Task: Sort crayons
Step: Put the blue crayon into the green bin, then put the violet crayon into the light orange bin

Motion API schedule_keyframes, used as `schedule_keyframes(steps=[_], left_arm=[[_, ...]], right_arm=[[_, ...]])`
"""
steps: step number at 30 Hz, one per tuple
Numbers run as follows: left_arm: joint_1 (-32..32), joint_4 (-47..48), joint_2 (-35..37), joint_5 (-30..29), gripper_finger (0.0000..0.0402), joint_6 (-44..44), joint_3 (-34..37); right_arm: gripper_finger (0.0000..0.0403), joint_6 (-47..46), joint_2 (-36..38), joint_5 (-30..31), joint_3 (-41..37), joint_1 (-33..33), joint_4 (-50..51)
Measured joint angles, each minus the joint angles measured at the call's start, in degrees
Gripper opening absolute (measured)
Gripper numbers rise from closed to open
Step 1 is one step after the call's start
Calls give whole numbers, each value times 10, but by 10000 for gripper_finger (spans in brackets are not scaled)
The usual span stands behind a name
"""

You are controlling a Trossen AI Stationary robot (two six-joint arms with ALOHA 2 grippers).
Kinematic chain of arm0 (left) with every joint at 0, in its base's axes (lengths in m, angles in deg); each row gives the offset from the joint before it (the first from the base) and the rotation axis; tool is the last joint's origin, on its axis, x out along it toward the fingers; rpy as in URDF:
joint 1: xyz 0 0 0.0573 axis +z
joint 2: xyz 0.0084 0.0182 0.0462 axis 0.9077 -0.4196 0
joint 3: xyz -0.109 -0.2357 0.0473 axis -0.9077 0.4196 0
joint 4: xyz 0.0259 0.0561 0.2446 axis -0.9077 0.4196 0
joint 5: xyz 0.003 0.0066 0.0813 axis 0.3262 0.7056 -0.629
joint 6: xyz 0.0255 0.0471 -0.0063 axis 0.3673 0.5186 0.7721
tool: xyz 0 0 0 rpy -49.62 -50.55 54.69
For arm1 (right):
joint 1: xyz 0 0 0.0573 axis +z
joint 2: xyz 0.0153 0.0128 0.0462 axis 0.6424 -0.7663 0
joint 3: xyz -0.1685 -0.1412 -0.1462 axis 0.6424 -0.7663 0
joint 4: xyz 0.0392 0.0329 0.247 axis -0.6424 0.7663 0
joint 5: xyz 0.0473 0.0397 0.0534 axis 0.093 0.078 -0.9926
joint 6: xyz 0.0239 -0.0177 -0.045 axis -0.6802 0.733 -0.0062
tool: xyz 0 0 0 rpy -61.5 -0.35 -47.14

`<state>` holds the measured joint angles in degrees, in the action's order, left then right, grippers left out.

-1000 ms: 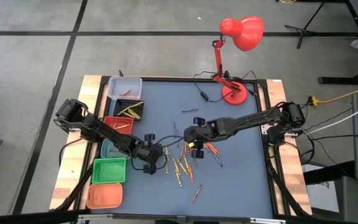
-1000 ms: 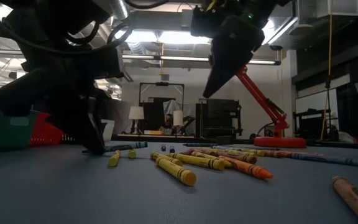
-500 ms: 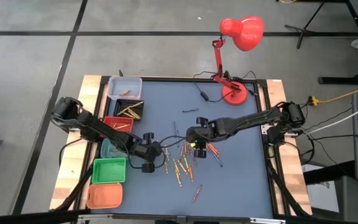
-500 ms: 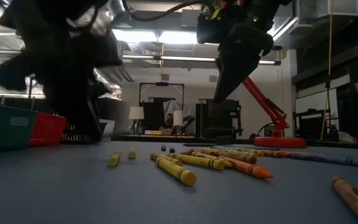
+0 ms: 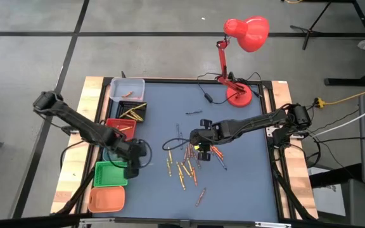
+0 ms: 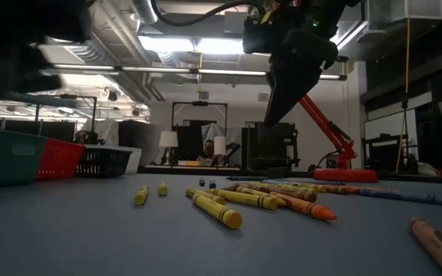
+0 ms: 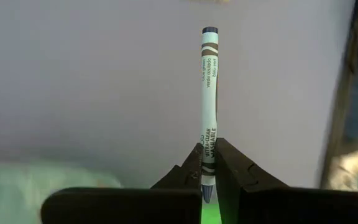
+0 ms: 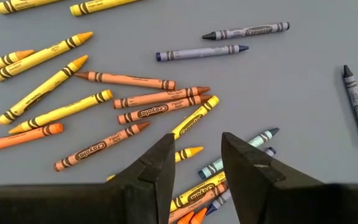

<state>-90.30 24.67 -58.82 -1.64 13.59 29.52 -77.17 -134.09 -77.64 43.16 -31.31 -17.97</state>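
Note:
Many crayons (image 5: 185, 161) in yellow, orange, blue and grey lie scattered on the blue-grey table, and the low view shows them (image 6: 229, 203) lying flat. My left gripper (image 5: 134, 167) hangs at the right rim of the green bin (image 5: 111, 173), shut on a pale blue-green crayon (image 7: 209, 93). My right gripper (image 5: 198, 147) hovers open over the pile, with its fingers (image 8: 160, 168) above orange and yellow crayons (image 8: 148, 106), touching none. My left gripper pinches the blue-green crayon near one end (image 7: 208, 163) between its two fingers. The crayon lies along the fingers and sticks out far past their tips. It is lifted clear of the table.
Along the table's left edge stand a grey bin (image 5: 127, 88), a black bin (image 5: 134, 113) with yellow crayons, a red bin (image 5: 120, 126), a teal bin (image 5: 111, 151) and an orange bin (image 5: 106, 199). A red desk lamp (image 5: 239, 95) stands at the far edge.
My left gripper has risen from the table beside the pile and gone toward the table's left edge, to the bins, turning as it went. It carries a crayon that lay on the table a second ago. The right gripper has kept still.

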Motion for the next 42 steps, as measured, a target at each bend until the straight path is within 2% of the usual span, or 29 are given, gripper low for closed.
schedule_keyframes(steps=[4, 10, 16, 21, 25, 33, 37, 42], left_arm=[[-41, 65, 28, 44, 5, -84, 0], [-114, 161, 32, 108, 5, -238, 0], [-167, 200, 32, 102, 5, -338, 0], [-187, 206, 32, 82, 5, -376, 0], [-192, 207, 32, 63, 12, -408, 0], [-192, 207, 32, 61, 66, -427, 0], [-192, 206, 32, 47, 86, -427, 0], [-192, 200, 32, 14, 91, -427, 0]], right_arm=[[129, 0, 0, 0, 0, 0, 0], [129, 0, 0, 0, 0, 0, 12], [129, -1, 0, -20, 0, 0, 20], [129, -1, 0, -50, 0, 0, 29], [129, -6, 0, -50, 0, 9, 35], [129, -16, 0, -50, 0, 51, 54], [129, -47, 0, -5, 0, 61, 56], [129, -67, 0, 64, 0, 48, 55]])
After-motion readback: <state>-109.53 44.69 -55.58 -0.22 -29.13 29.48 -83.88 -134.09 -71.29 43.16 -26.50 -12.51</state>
